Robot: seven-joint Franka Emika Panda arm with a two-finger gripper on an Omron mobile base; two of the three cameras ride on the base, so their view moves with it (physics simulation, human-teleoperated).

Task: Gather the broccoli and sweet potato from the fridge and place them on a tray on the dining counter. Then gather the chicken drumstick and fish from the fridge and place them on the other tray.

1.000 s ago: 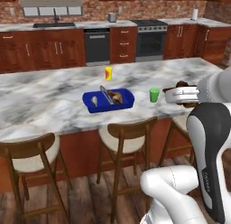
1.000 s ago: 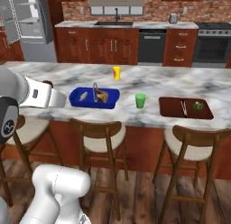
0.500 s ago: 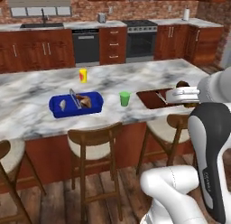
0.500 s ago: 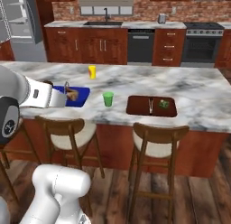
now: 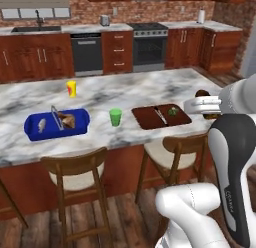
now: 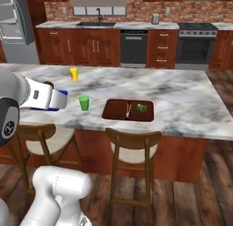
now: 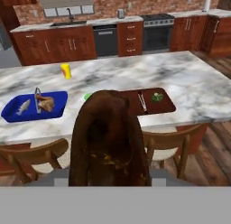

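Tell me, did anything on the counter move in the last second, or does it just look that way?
Only the robot's base drove, to the right along the counter, so the whole picture slid. The blue tray, green cup, yellow cup and brown tray stayed put. The fingers keep holding the sweet potato.

tray (image 5: 35, 133): blue | other tray (image 5: 145, 120): dark brown | cup (image 5: 115, 116): green

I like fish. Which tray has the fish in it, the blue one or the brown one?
The blue tray. A small grey fish lies inside it; the brown tray holds green broccoli.
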